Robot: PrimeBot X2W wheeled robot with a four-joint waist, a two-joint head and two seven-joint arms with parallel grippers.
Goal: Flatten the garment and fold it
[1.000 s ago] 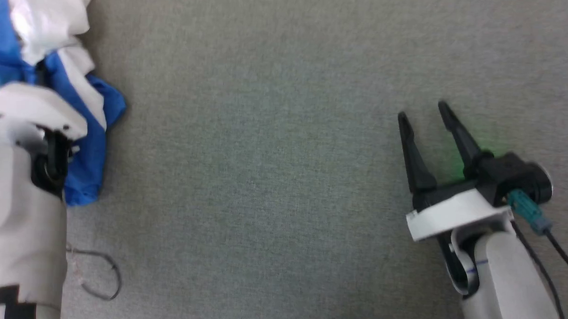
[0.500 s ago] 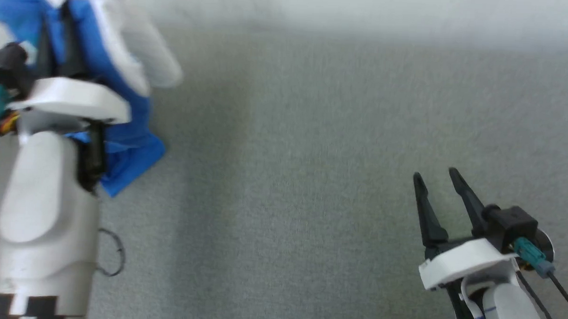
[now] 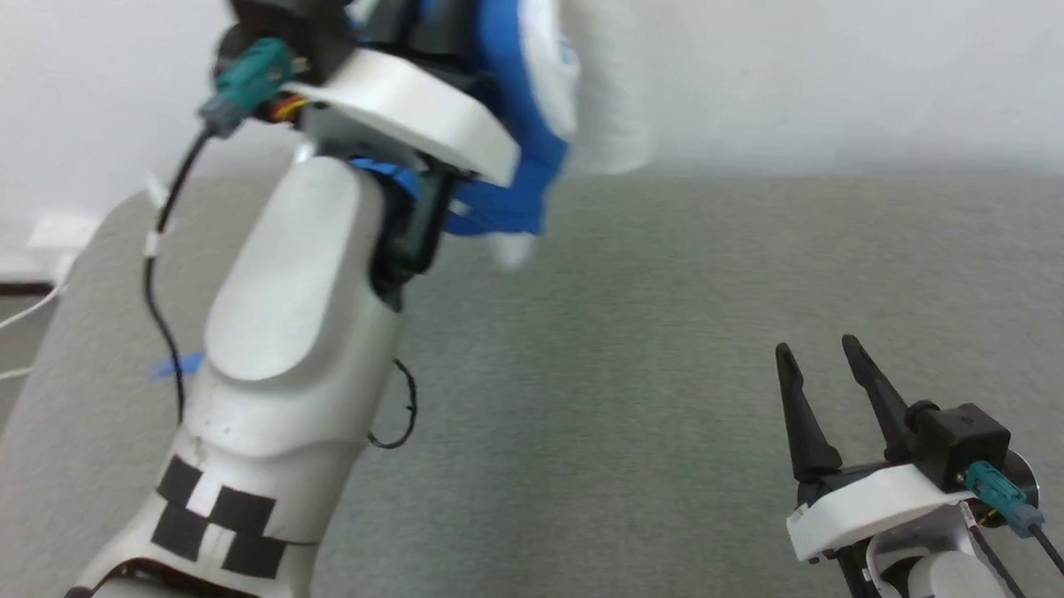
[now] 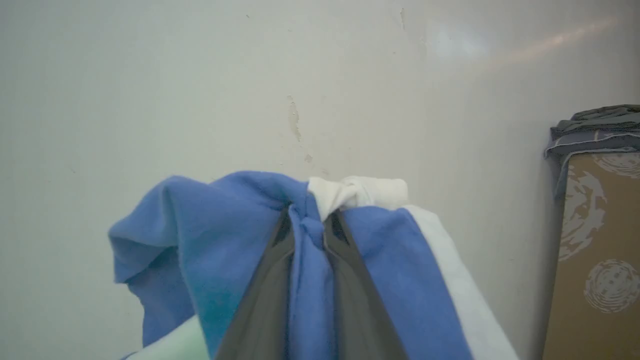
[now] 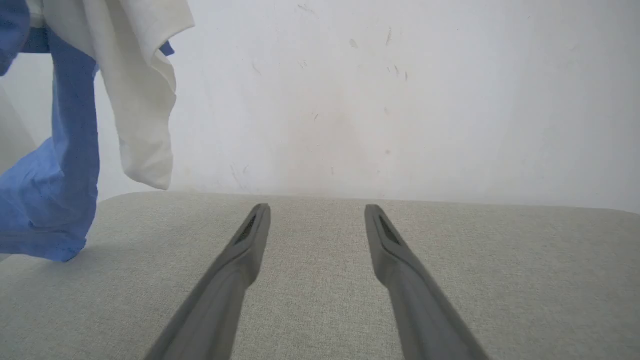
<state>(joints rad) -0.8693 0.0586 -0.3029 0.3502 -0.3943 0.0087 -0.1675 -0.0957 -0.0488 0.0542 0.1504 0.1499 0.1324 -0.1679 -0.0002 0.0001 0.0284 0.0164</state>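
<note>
- The left claw [image 4: 311, 220] is clenching the garment [image 4: 210, 235], which is hanging bunched over the tabletop [image 3: 635, 382].
- The right claw [image 3: 815, 346] is hovering released — best taking 1 low hanging corner, then spreading.

- The garment [image 4: 200, 225] is soft, thin, matt cloth, creased where it bunches.
- The worktop [image 3: 637, 338] has a grey woven covering, matt and finely grained.
- The right gripper [image 5: 317, 210] has fingers [image 5: 390, 260] of dark, matt, smooth plastic.
- The left forearm [image 3: 292, 326] shell is smooth white plastic with a slight sheen.
- The wall [image 5: 400, 100] is pale matt paint, scuffed.
- The box [image 4: 595, 250] looks like printed brown cardboard.
</note>
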